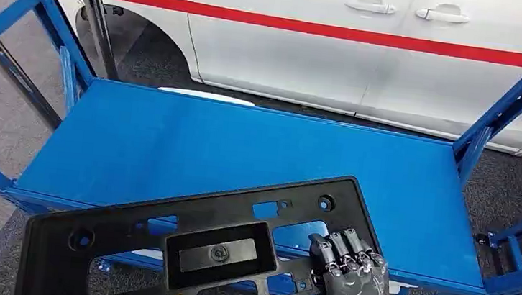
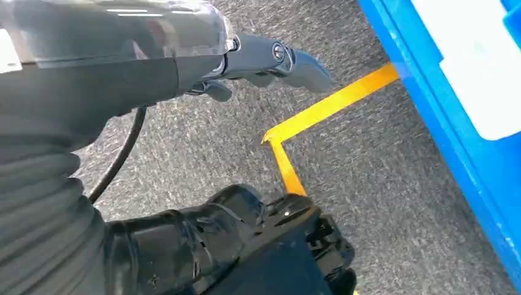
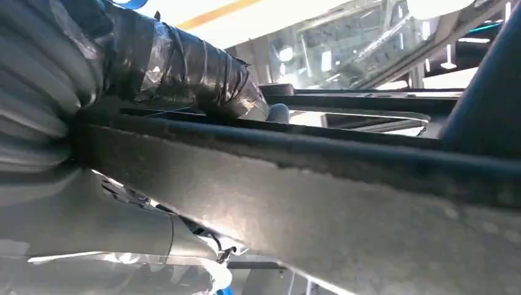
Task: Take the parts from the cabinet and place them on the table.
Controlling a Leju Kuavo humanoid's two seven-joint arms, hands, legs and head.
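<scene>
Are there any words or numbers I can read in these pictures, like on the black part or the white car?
None can be read.
Black part: no writing shows; the round mark in its middle is too small to tell.
White car: a red stripe, no words.
White patch on the blue shelf: blank.
Floor: yellow tape lines, no letters.

Blue shelf — bare metal.
</scene>
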